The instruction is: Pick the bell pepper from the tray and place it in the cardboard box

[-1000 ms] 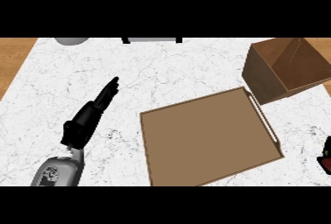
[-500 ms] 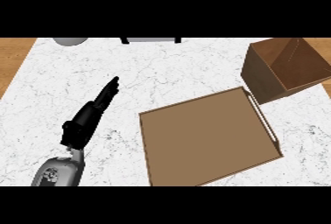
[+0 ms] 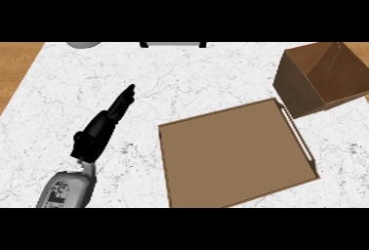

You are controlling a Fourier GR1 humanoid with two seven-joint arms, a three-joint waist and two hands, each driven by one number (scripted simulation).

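Nearest, at the lower left, a grey forearm (image 3: 69, 189) comes in from the bottom edge and ends in the left hand (image 3: 101, 129), black, stretched out over the white marbled counter (image 3: 202, 78). Its fingers lie straight and close together, pointing up and to the right, and they have hold of nothing; whether the fingertips touch the counter is hard to tell from this steep angle.

To the right of that hand, well apart from it, sits the wooden tray (image 3: 234, 154), a flat brown square turned slightly askew, with a pale handle along its right side. Its floor shows only bare wood: no bell pepper shows in it.

Farther off, at the right, the cardboard box (image 3: 317, 80) stands open-topped, just beyond the tray's far right corner.
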